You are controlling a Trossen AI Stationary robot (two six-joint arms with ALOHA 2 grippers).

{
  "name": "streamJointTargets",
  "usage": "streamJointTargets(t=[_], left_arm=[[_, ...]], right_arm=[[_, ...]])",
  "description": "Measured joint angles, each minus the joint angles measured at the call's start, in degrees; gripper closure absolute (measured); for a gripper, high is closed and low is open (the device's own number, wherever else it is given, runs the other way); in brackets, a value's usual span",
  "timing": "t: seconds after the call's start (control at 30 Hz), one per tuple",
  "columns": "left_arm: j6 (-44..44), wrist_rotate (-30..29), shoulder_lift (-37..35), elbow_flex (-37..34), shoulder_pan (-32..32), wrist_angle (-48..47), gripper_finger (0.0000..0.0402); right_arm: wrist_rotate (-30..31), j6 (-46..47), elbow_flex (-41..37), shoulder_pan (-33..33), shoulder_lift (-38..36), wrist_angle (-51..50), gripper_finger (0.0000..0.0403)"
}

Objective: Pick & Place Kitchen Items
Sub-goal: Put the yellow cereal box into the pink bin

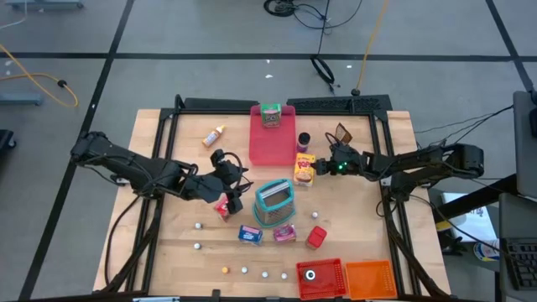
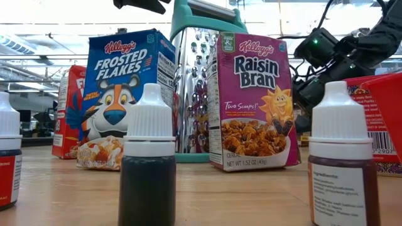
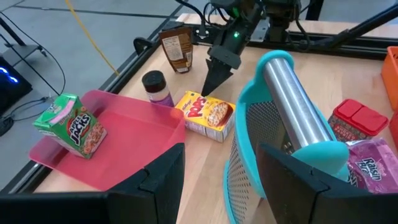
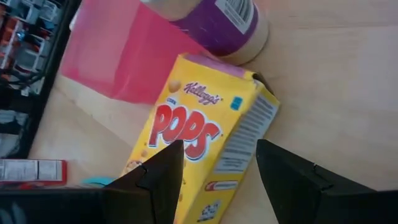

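Note:
The yellow Pops box (image 4: 199,137) lies flat on the table beside the pink tray (image 1: 270,144), also seen as the Pops box (image 1: 304,169). My right gripper (image 4: 217,155) is open just above it, one finger over each long side, coming from the table's right (image 1: 324,167). A dark jar (image 1: 304,139) stands next to the box. The green Apple Jacks box (image 3: 71,124) lies in the tray. My left gripper (image 3: 221,162) is open and hovers left of the teal grater (image 1: 273,201).
A red box (image 1: 223,207), the blue Frosted Flakes box (image 2: 129,94), the Raisin Bran box (image 2: 251,100) and a red packet (image 1: 316,238) surround the grater. An orange-capped bottle (image 1: 216,136), a brown packet (image 1: 342,134), small white-capped bottles, a red bin (image 1: 321,277) and an orange bin (image 1: 371,278) lie farther off.

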Motion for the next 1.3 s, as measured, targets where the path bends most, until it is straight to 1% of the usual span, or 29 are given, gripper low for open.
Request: streamJointTargets(t=[0.1, 0.17, 0.27, 0.4, 0.5, 0.67, 0.77, 0.9, 0.97, 1.07, 1.23, 1.3], left_arm=[[0.2, 0.0, 0.0, 0.0, 0.0, 0.0, 0.0202], [0.2, 0.0, 0.0, 0.0, 0.1, 0.1, 0.0202], [0.2, 0.0, 0.0, 0.0, 0.1, 0.1, 0.0201], [0.2, 0.0, 0.0, 0.0, 0.1, 0.0, 0.0202], [0.5, 0.0, 0.0, 0.0, 0.2, 0.1, 0.0201], [0.9, 0.0, 0.0, 0.0, 0.3, 0.1, 0.0202], [0.9, 0.0, 0.0, 0.0, 0.3, 0.1, 0.0202], [0.9, 0.0, 0.0, 0.0, 0.3, 0.1, 0.0202], [0.9, 0.0, 0.0, 0.0, 0.3, 0.1, 0.0201], [0.9, 0.0, 0.0, 0.0, 0.3, 0.1, 0.0201], [1.0, 0.0, 0.0, 0.0, 0.3, 0.1, 0.0202], [1.0, 0.0, 0.0, 0.0, 0.3, 0.1, 0.0202]], right_arm=[[0.0, 0.1, 0.0, 0.1, 0.0, 1.1, 0.0209], [0.0, 0.1, 0.0, 0.1, 0.0, 0.2, 0.0209], [1.2, 1.4, 0.0, 0.2, 0.0, 0.4, 0.0212], [1.3, 0.5, 0.0, 0.2, 0.0, 0.1, 0.0231], [1.3, 1.1, 0.0, 0.2, 0.1, 1.6, 0.0251], [1.3, 0.1, 0.0, 0.7, 1.7, 2.7, 0.0270], [1.5, 0.4, 0.1, 0.9, 3.8, 3.2, 0.0269], [1.3, 0.6, 0.1, 0.9, 6.7, 6.6, 0.0266], [1.2, -0.3, 0.1, 0.9, 7.5, 8.0, 0.0273], [1.0, -0.7, 0.1, 0.9, 7.5, 8.1, 0.0302], [1.0, -2.3, 0.1, 0.9, 7.5, 8.4, 0.0385], [0.1, -3.2, 0.1, 0.9, 7.5, 8.3, 0.0394]])
